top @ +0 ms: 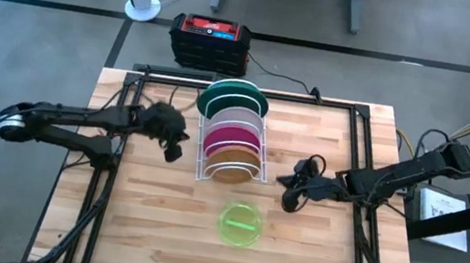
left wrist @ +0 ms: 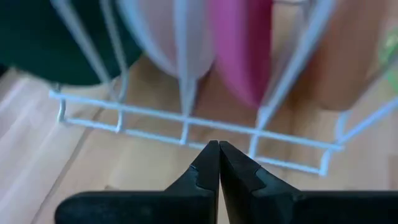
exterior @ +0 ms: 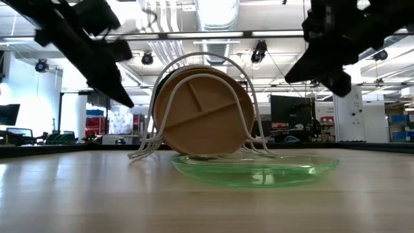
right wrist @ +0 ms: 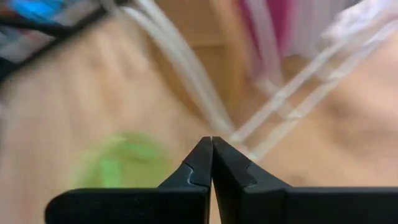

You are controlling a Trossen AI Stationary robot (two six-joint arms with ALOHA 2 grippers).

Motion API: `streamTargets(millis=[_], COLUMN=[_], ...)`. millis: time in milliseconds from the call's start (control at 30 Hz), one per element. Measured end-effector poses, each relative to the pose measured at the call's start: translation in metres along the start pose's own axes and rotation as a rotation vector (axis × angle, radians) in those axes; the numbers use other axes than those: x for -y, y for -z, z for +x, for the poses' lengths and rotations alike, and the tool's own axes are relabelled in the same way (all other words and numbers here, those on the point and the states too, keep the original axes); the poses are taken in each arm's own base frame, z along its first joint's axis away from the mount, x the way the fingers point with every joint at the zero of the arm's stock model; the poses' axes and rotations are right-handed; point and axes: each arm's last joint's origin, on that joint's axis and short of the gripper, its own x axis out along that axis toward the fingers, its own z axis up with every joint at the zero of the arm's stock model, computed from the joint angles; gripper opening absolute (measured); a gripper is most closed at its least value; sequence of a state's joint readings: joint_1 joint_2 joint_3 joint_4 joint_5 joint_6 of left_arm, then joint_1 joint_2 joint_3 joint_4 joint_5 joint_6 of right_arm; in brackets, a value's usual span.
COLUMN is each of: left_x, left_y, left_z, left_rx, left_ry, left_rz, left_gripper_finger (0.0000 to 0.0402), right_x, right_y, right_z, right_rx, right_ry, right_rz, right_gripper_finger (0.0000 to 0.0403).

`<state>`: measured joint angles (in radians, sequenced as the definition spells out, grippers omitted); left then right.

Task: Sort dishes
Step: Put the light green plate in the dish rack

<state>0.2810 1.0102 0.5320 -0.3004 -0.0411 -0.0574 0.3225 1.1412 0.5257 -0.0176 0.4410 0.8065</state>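
Note:
A white wire rack (top: pixel 227 172) at the table's middle holds a dark green plate (top: pixel 233 95), a white plate (top: pixel 235 115), a pink plate (top: pixel 234 139) and a brown divided plate (exterior: pixel 206 116), each on edge between the wires. A small lime-green plate (top: pixel 240 224) lies flat on the table, nearer than the rack. My left gripper (top: pixel 173 152) hovers shut just left of the rack, holding nothing. My right gripper (top: pixel 287 200) hovers shut to the right of the rack, also holding nothing.
A black and red box (top: pixel 210 42) stands past the table's far edge. Black frame rails (top: pixel 364 150) run along the table's left, right and far sides. Bare wood lies along the near edge on both sides of the lime-green plate.

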Motion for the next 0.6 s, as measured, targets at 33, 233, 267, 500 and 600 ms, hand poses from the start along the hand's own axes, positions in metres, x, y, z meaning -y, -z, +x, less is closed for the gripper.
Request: streamTargets(millis=[33, 233, 267, 500, 600], left_x=[0.008, 0.053, 0.058, 0.085, 0.093], left_y=[0.0, 0.006, 0.008, 0.018, 0.022], left_z=[-0.003, -0.018, -0.02, -0.028, -0.026], left_rx=[0.016, 0.097, 0.107, 0.147, 0.135], left_ry=[-0.009, -0.074, -0.079, -0.07, -0.057], left_rz=[0.012, 0.08, 0.085, 0.08, 0.071], left_gripper_finger=[0.0, 0.0, 0.0, 0.0, 0.0], right_x=[0.0, -0.002, -0.004, -0.03, -0.041], right_y=[0.004, 0.03, 0.034, 0.049, 0.051], right_z=[0.002, 0.019, 0.023, 0.053, 0.067], right_rx=[0.009, -0.094, -0.119, -0.239, -0.301], right_ry=[-0.039, -0.08, -0.074, -0.06, -0.042], right_rz=[0.022, 0.078, 0.081, 0.063, 0.045], right_gripper_finger=[0.0004, 0.0047, 0.0057, 0.0125, 0.0147])
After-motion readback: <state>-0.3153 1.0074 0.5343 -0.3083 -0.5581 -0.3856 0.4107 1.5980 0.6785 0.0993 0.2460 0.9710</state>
